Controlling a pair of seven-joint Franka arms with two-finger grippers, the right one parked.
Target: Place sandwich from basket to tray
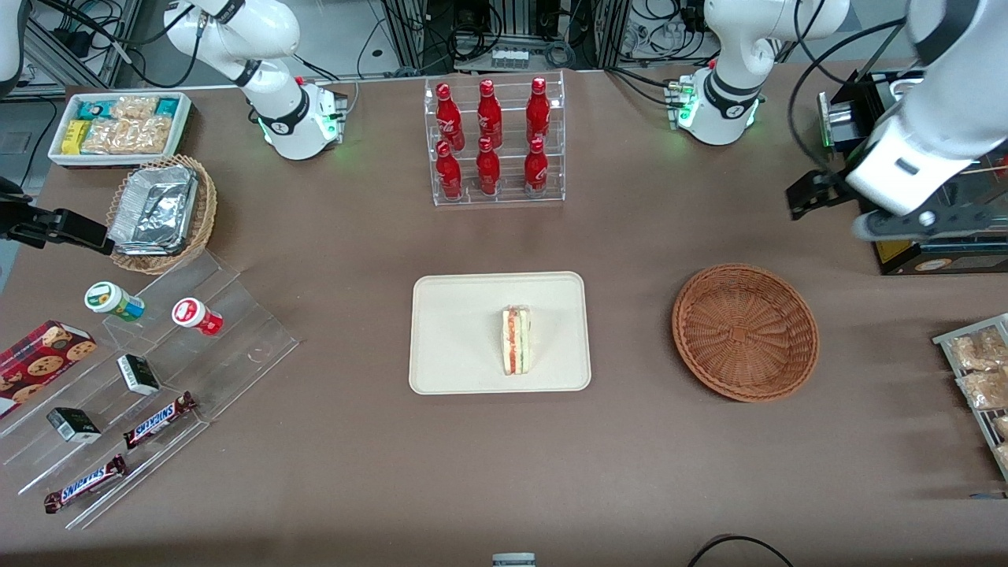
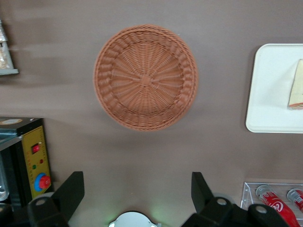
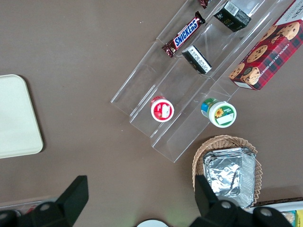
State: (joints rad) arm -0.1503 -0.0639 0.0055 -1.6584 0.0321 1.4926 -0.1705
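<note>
Sandwich (image 1: 516,340) lies on the tray (image 1: 457,370), well apart from the raised, open, empty jaws (image 2: 137,189).

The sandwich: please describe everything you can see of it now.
The sandwich is a small wedge of pale bread showing red and green filling layers along its cut edge. It lies on the cream tray, near the middle, touching nothing else. The woven basket beside the tray holds nothing. The open gripper hangs apart, above the table near the basket.

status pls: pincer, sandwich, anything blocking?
Pincer open, empty, raised above table near basket. Sandwich on tray; basket empty. Nothing in the way.
</note>
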